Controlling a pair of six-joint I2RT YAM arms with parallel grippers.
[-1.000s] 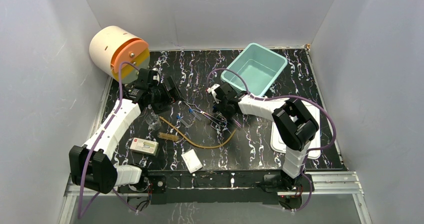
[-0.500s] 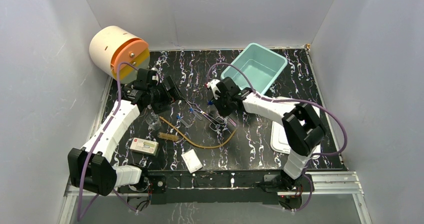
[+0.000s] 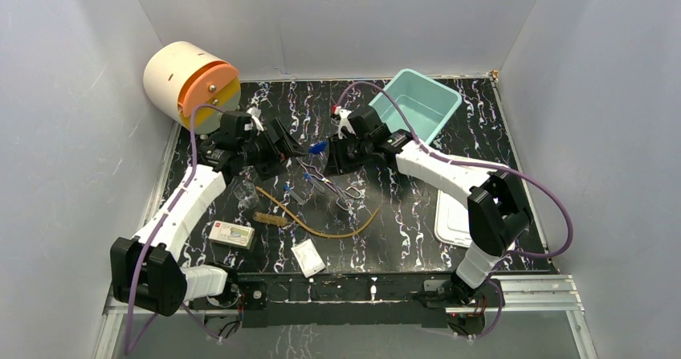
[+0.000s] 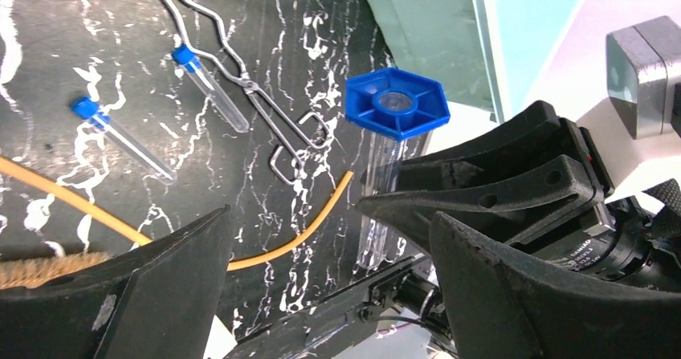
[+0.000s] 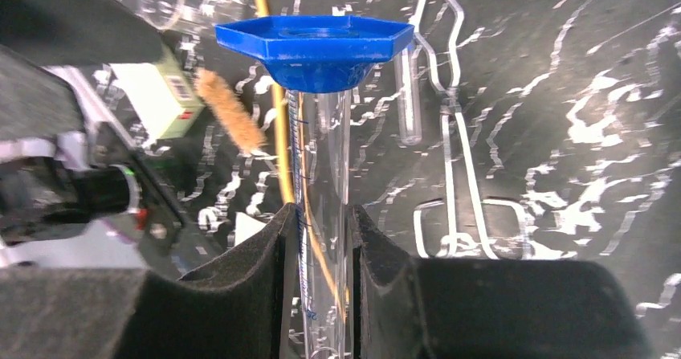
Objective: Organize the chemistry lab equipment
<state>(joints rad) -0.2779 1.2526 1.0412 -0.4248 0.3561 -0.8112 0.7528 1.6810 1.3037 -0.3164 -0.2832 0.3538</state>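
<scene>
Right gripper (image 5: 319, 230) clamps a clear, blue-footed measuring cylinder (image 5: 317, 150); left gripper (image 4: 331, 218) gapes; thin metal tongs (image 3: 325, 181) and tan rubber tube (image 3: 337, 232) lie unsorted.

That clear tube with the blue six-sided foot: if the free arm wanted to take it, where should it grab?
Probably the bare clear stem between the blue foot and the right arm's jaws, which clamp it. The stem is narrow and round, the foot wide and flat. Come from the left arm's side, open jaws straddling the stem.
</scene>
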